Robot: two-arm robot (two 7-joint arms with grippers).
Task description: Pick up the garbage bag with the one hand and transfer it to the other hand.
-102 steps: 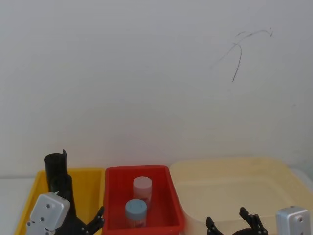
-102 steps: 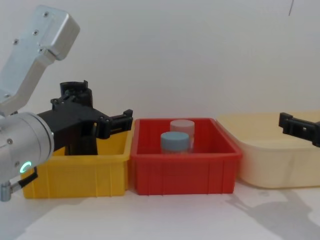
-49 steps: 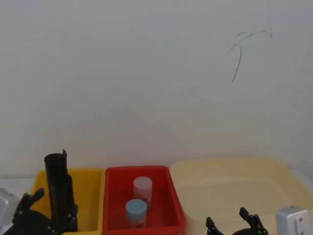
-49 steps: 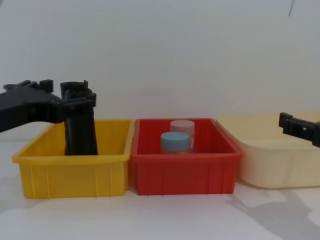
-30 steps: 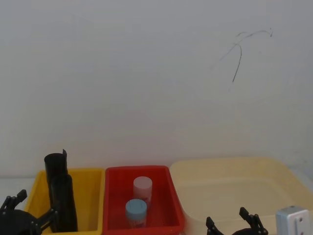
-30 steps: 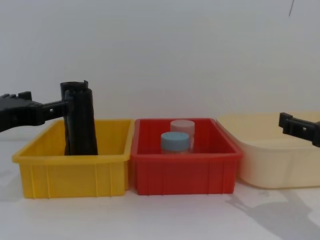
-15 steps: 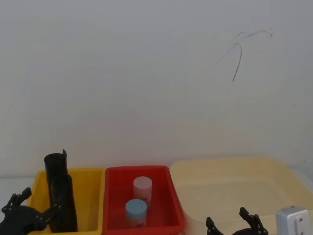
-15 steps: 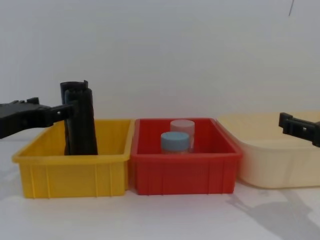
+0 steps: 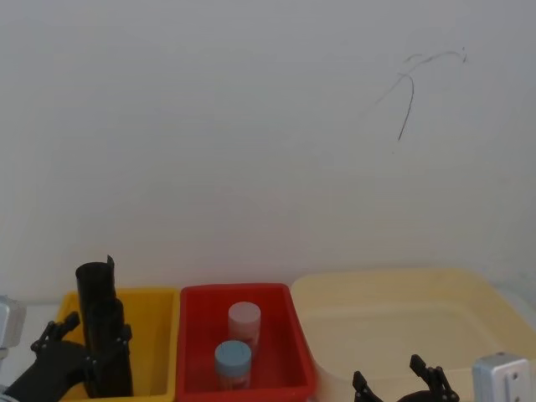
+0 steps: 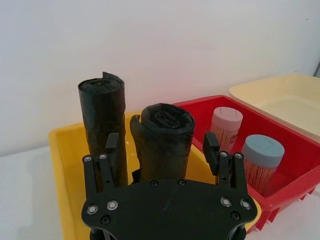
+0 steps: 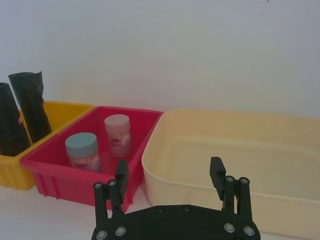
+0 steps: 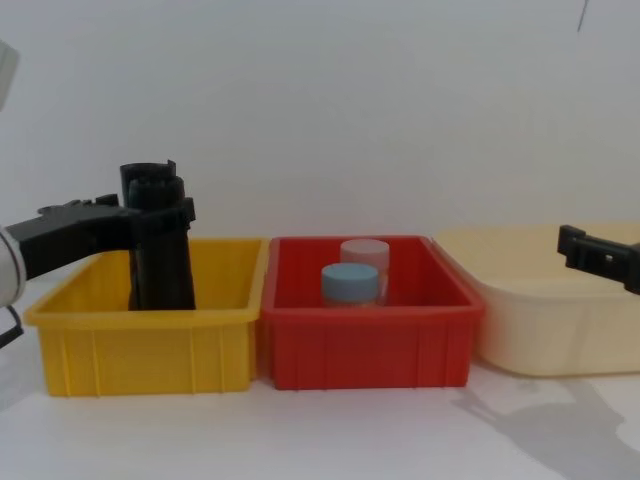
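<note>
The garbage bag [image 10: 162,142], a thick black roll with a rounded top, stands upright in the yellow bin [image 10: 62,165], beside a slimmer black roll [image 10: 102,120] with a notched top. My left gripper [image 10: 161,145] is open, one finger on each side of the garbage bag with small gaps to it. From the head view the left gripper [image 9: 94,335] reaches in from the lower left around the bag [image 9: 107,356]. In the chest view it [image 12: 150,212] comes level from the left at the bag's [image 12: 165,265] upper part. My right gripper [image 11: 169,174] hangs open and empty before the cream tub.
A red bin [image 12: 365,350] in the middle holds a pink-lidded jar [image 9: 244,321] and a blue-lidded jar [image 9: 232,360]. A large cream tub [image 12: 560,325] stands on the right. A white wall rises close behind the bins.
The left arm swung away to the left off the yellow bin, then came back forward; its open fingers now straddle the garbage bag. The right gripper has not moved.
</note>
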